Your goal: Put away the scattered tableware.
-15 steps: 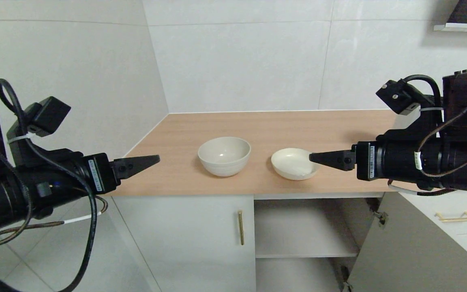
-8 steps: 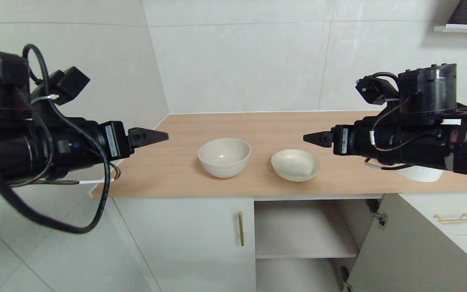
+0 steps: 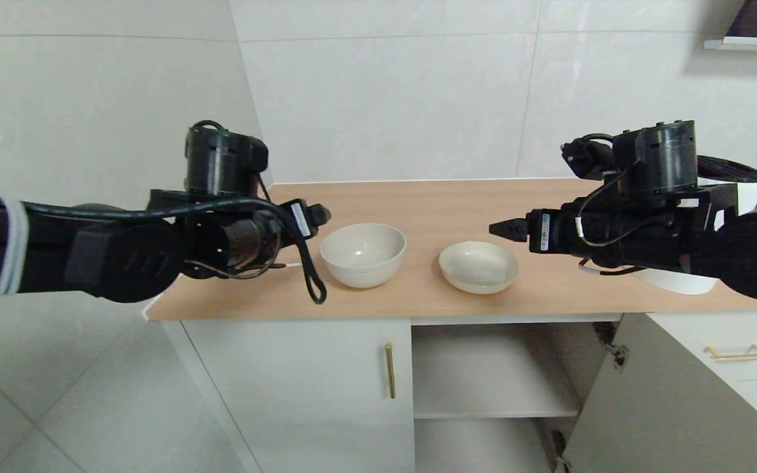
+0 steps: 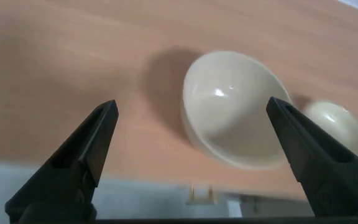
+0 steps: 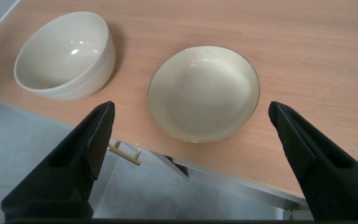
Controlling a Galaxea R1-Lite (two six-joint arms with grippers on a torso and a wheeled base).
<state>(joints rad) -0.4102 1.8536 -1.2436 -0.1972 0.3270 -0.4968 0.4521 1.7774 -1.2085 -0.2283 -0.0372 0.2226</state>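
1. Deep bowl, count one. Cream and round, so it has no long axis. It stands upright, mouth up, near the front edge of the wooden counter.
2. Shallow dish, count one. Cream and round, upright, mouth up. It sits on the same counter just right of the deep bowl, not touching it.
3. My left gripper, count one. Its fingers are spread wide and hold nothing. It hovers just left of the deep bowl, pointing right.
4. My right gripper, count one. Its fingers are spread wide and hold nothing. It hovers above the shallow dish's right side, pointing left.
5. Cabinet below the counter: one closed door with one brass handle, one open door, one shelf.
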